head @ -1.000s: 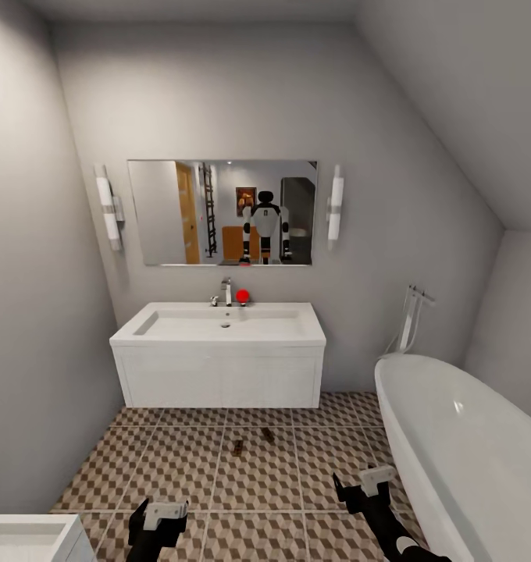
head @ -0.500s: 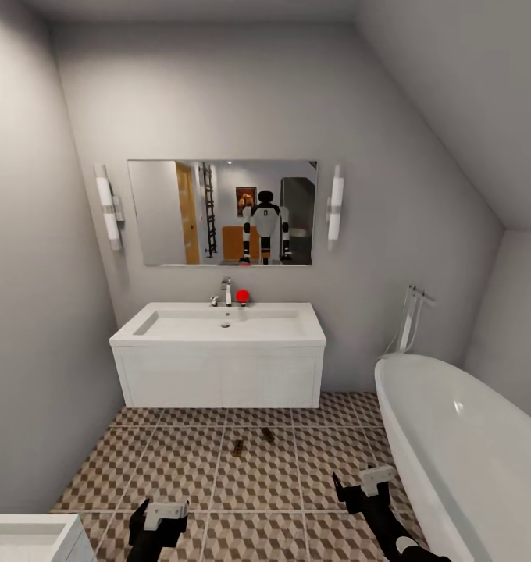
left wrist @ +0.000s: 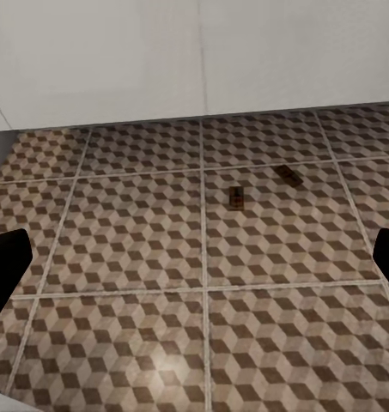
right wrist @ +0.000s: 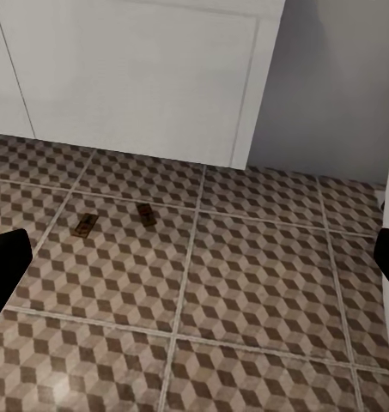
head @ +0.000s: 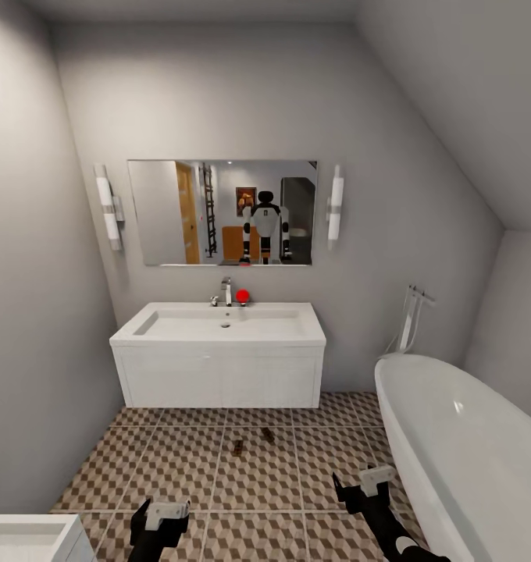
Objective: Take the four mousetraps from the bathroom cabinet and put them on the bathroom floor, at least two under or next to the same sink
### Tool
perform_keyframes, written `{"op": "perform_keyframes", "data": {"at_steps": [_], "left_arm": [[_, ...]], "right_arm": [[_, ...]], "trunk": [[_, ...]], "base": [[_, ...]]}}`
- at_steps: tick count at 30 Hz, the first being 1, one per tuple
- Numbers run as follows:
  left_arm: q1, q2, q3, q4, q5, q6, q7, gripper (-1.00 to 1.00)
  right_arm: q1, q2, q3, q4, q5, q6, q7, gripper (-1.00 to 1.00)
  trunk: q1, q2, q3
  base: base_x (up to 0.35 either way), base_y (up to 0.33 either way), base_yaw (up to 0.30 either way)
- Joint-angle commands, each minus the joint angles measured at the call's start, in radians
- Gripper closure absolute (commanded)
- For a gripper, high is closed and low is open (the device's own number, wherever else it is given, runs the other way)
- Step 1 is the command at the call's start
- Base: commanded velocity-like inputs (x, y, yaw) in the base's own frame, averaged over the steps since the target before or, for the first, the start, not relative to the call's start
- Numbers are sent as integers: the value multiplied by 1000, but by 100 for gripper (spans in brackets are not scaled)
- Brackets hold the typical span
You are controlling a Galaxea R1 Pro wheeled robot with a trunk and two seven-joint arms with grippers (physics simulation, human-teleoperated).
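Two mousetraps lie on the bathroom floor, just in front of the white sink vanity, close to each other but apart. Left gripper and right gripper both hang low w/ fingers spread wide, nothing held. Bathtub sits on the right

No legible text, labels, brand marks, numbers or signs are present. The framed picture reflected in the mirror above the sink is too small to read.
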Motion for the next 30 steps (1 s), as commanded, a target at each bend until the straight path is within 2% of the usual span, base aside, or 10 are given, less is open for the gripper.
{"op": "perform_keyframes", "data": {"at_steps": [1, 30], "left_arm": [[-1, -1, -9, 4, 2, -5, 6, -100], [-1, -8, -9, 4, 2, 0, 8, -100]], "right_arm": [[0, 0, 3, 1, 1, -3, 0, -100], [0, -1, 3, 1, 1, -3, -2, -100]], "trunk": [[0, -1, 0], [0, -1, 0]], "base": [[0, 0, 0], [0, 0, 0]]}}
